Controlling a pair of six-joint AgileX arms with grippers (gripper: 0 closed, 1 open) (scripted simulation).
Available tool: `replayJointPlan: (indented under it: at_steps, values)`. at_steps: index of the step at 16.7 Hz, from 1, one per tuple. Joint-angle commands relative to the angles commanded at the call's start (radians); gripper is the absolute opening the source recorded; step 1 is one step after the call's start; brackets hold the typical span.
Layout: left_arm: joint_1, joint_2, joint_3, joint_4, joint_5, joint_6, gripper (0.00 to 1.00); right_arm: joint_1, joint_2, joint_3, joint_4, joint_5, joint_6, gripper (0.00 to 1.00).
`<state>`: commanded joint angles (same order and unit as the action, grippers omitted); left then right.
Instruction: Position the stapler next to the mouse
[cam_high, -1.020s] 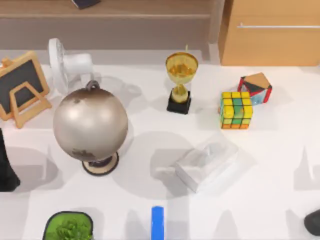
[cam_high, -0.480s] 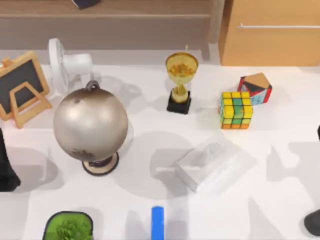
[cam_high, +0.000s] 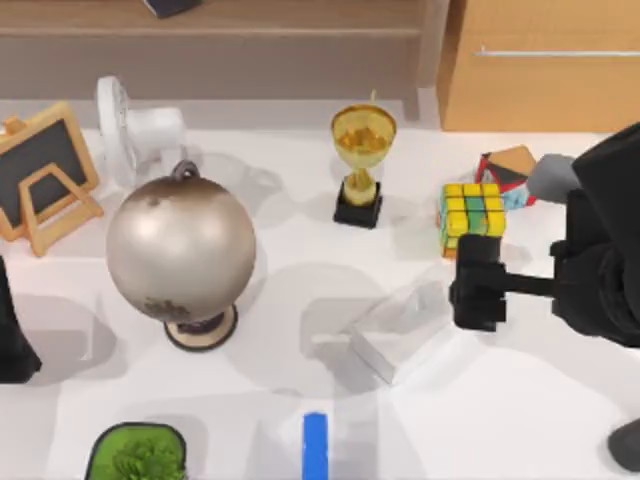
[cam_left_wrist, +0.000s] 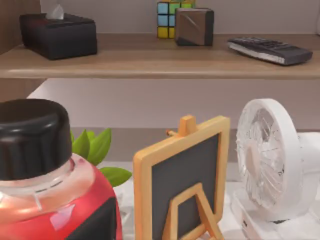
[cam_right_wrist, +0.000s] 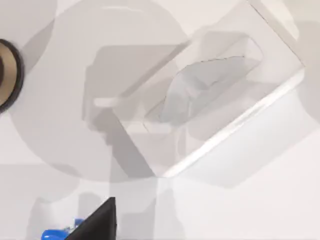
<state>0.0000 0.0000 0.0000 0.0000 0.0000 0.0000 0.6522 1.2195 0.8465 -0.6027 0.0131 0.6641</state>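
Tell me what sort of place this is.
Probably a study or office desk: a white table with a globe, a small chalkboard easel, a desk fan, and wooden shelving behind.

light: bright, even, from overhead | shadows: soft grey patches lay on the white counter (cam_high: 300, 190) beside the globe (cam_high: 181, 248) and left of the right pincer (cam_high: 478, 283) | glare: pale sheen on the globe's top | focus: red jar (cam_left_wrist: 47, 175) close to the left wrist camera was soft
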Motion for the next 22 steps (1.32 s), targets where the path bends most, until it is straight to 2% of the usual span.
replayJointPlan:
  at_steps: [6,11,17,22]
  values:
    - [0.0,0.0,0.0,0.0,0.0,0.0,1.0,0.274,0.493,0.362,-0.244,0.0,0.27,1.0]
    - [0.0,0.0,0.0,0.0,0.0,0.0,1.0,0.421,0.747,0.56,-0.37,-0.001,0.411,1.0]
    - [0.0,0.0,0.0,0.0,0.0,0.0,1.0,0.452,0.796,0.603,-0.394,-0.002,0.44,1.0]
    - [0.0,0.0,0.0,0.0,0.0,0.0,1.0,0.448,0.743,0.583,-0.431,-0.003,0.436,1.0]
